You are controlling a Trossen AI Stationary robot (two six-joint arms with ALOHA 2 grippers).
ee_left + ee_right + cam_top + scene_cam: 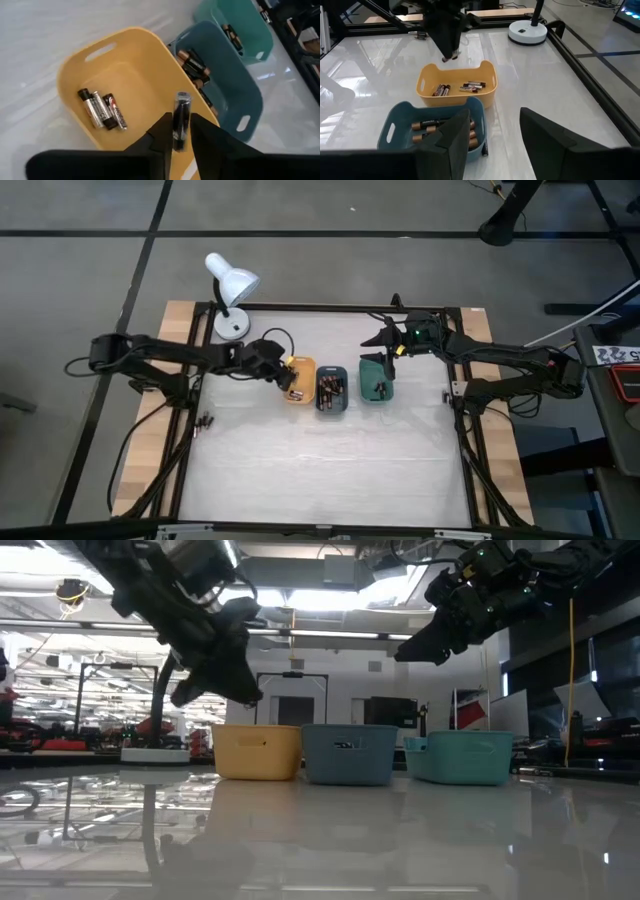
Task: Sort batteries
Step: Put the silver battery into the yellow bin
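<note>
Three small trays stand in a row mid-table: orange (298, 380), dark teal (332, 392) and green (377, 378). Batteries (102, 110) lie on the orange tray's floor, and more batteries (192, 62) fill the teal tray. My left gripper (180, 125) hangs over the orange tray's inner rim, shut on one dark battery (182, 102) with a silvery cap. My right gripper (495, 145) waits open above the green tray, nothing between its fingers. My left gripper pinches the dark battery's rear half (179, 132) between its two fingers. The fingers slant down from the table's left and lie along the battery, whose capped end (182, 95) sticks out past the fingertips. It is lifted clear above the orange tray.
A white desk lamp (232, 290) stands at the table's far left corner, its round base (527, 31) well to the left of and behind the orange tray. A few small loose pieces (205, 420) lie at the table's left edge. The near half of the white tabletop (330, 470) is bare.
</note>
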